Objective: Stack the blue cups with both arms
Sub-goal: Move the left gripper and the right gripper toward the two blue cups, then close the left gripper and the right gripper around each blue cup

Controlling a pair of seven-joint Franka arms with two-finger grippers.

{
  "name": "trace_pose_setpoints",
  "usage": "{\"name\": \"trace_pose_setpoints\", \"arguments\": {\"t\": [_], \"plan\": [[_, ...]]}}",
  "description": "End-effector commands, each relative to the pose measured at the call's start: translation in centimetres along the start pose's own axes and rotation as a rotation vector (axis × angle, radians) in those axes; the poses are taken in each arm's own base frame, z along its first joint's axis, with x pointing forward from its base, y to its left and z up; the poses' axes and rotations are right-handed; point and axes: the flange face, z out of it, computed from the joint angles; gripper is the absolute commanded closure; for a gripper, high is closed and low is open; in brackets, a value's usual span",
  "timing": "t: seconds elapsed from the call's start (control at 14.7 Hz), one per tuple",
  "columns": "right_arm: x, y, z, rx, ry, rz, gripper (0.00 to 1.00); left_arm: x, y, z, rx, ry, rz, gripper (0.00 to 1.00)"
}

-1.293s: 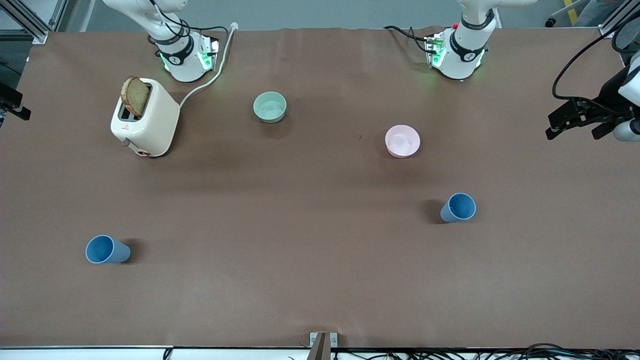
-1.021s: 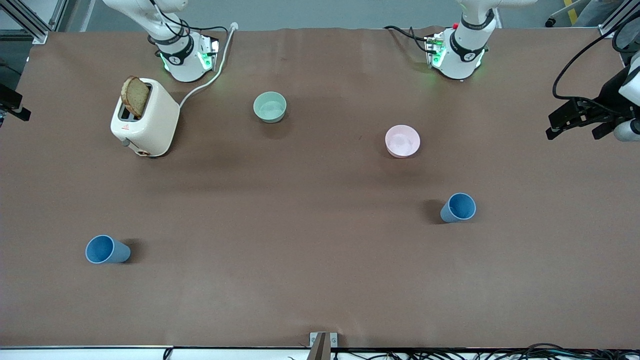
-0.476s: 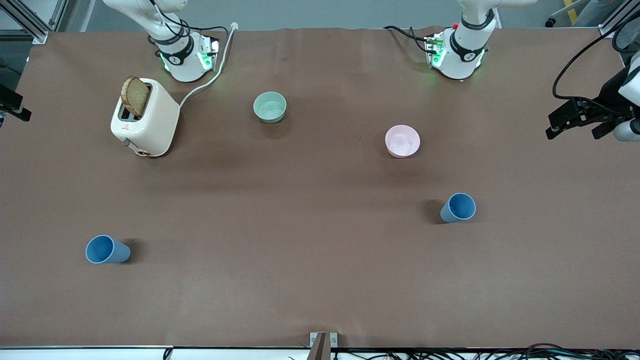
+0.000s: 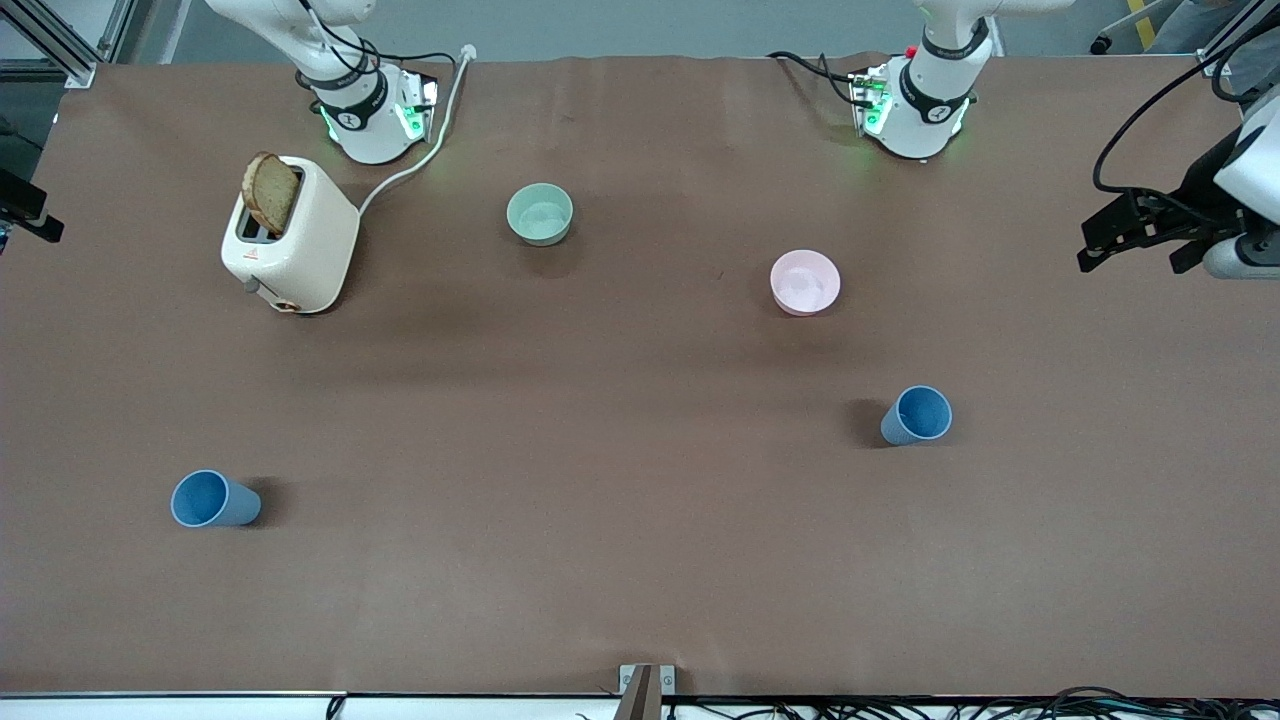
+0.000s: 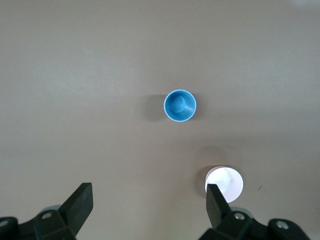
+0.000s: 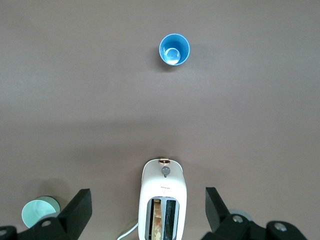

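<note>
Our left gripper [image 5: 147, 212] and right gripper [image 6: 145, 212] hang spread high over the tabletop [image 4: 600, 450], each nearest one upright blue cup [image 5: 180, 105], [image 6: 174, 49].

light: even, overhead | shadows: soft, short | wrist views: perhaps slightly soft

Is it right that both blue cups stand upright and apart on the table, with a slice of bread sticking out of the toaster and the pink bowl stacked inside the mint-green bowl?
Not quite. The pink bowl is not stacked: in the front view it sits alone on the table, well apart from the mint-green bowl. The rest holds: both blue cups stand upright and apart, and bread sticks out of the toaster.
</note>
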Motion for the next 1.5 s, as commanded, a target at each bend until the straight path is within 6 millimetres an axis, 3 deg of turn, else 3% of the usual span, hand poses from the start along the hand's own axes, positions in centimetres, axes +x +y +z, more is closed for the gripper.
{"name": "trace_pose_setpoints", "arguments": {"t": [0.0,0.14,0.27,0.61,0.68,0.88,1.16,1.43], "plan": [[0.2,0.5,0.4,-0.004,-0.002,0.016,0.00,1.6,0.0,1.8,-0.007,-0.033,0.014,0.00],[1.0,0.7,1.1,-0.003,-0.001,0.018,0.00,2.8,-0.2,3.6,-0.009,-0.039,0.011,0.00],[2.8,1.2,3.4,-0.005,-0.012,0.027,0.00,4.3,-0.5,6.1,-0.010,-0.065,0.005,0.00],[8.8,2.9,12.5,0.015,-0.018,0.051,0.01,7.6,0.1,14.0,-0.004,-0.142,0.018,0.00],[10.1,3.2,14.5,0.012,-0.007,0.054,0.01,8.1,0.9,16.5,-0.001,-0.174,0.031,0.00],[13.7,5.5,21.3,-0.004,0.028,0.078,0.01,9.1,0.9,23.2,0.007,-0.245,0.032,0.00],[16.2,7.0,28.5,-0.018,0.048,0.095,0.01,9.3,0.5,29.6,0.015,-0.203,0.031,0.00],[17.6,8.0,35.7,-0.021,0.051,0.107,0.01,8.3,1.5,33.3,0.015,-0.148,0.031,0.00]]}}
